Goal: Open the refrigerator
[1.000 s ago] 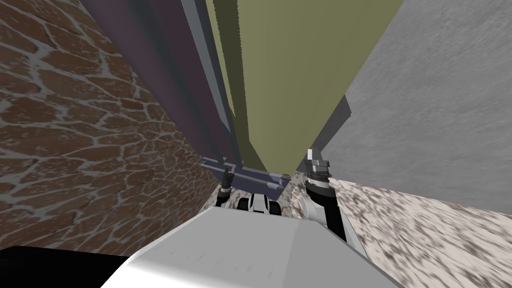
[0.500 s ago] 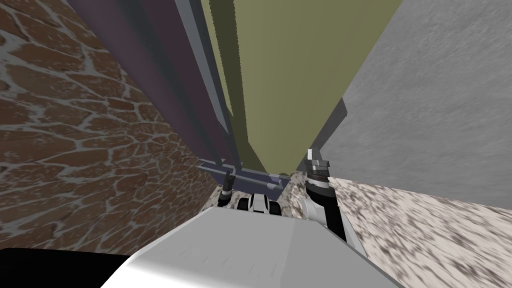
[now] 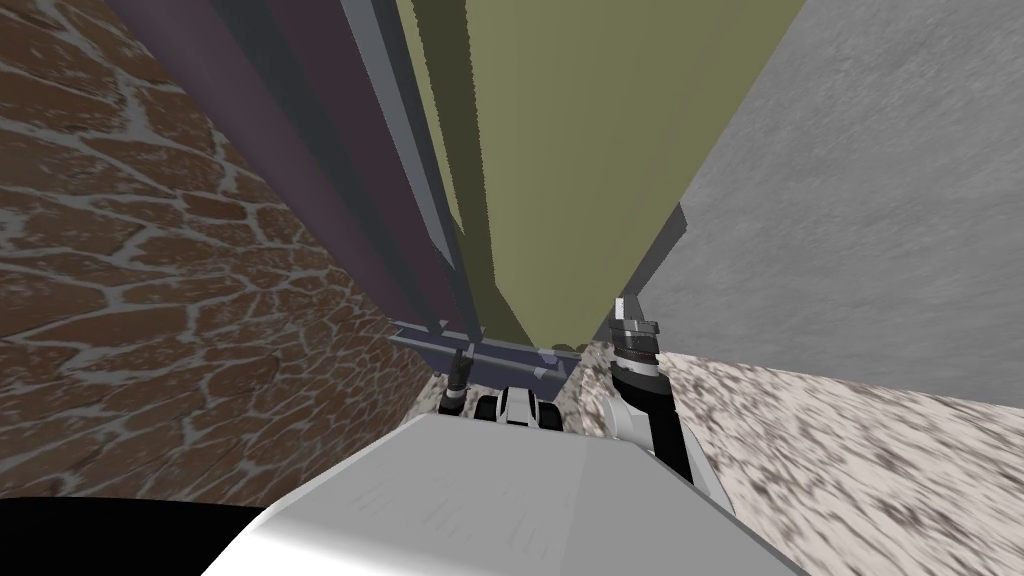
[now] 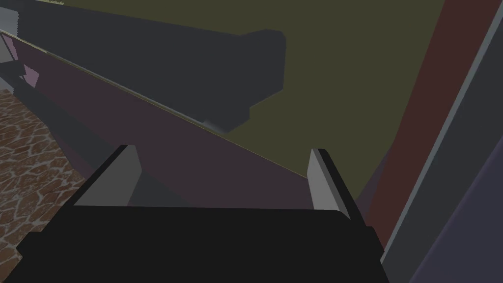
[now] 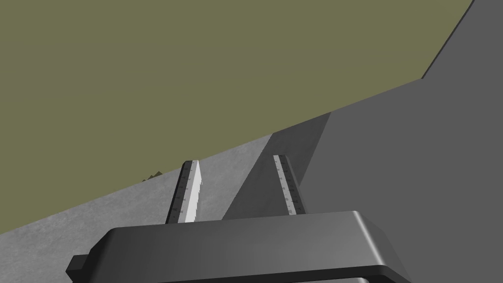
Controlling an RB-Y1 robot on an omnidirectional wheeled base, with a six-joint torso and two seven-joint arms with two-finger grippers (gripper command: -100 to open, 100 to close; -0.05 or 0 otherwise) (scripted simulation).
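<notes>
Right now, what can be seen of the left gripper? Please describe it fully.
The left gripper has a dark box body and two thin, light grey blade fingers, open with nothing between them. It points at a dark purple panel beside an olive surface; contact cannot be judged. The head view places it low, near a grey-blue ledge.

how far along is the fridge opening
Done: I'm close against the purple panel, likely the refrigerator door. In hand: left gripper open, pointed at it, holding nothing. Right gripper open too. Left: grip and pull; can't tell if it's ajar.
</notes>
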